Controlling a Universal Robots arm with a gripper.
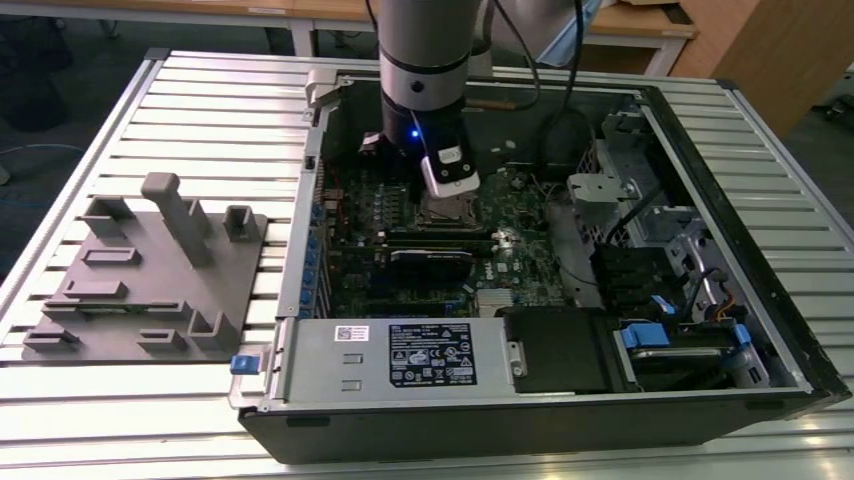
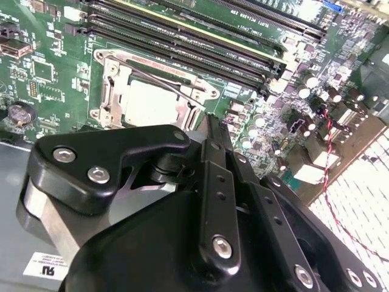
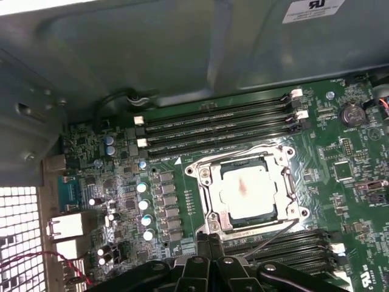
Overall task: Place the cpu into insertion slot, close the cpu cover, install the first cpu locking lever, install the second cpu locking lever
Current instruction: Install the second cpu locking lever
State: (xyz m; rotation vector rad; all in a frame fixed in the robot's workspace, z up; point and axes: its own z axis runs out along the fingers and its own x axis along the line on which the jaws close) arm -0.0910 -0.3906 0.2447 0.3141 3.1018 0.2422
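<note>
Sitting in the insertion slot [image 3: 248, 191] on the motherboard [image 3: 121, 201], the cpu [image 3: 246, 190] shows its pale metal top through the square cut-out of the cpu cover [image 3: 209, 188], which lies flat over it, so I judge the first two steps done. One thin wire locking lever [image 2: 164, 82] crosses the cover's corner in the second wrist view, and in the first wrist view another lever [image 3: 267, 234] slants away from the socket's edge toward the jaws; whether either is hooked under its catch cannot be told, so the lever steps look unfinished. The gripper [image 3: 209, 243] hangs just beside the socket, on the side away from the upper memory slots [image 3: 219, 125], its jaws drawn together with nothing between them, tips close to that slanting lever; contact cannot be told. In the exterior view the gripper stands over the socket inside the open computer case [image 1: 747, 300].
</note>
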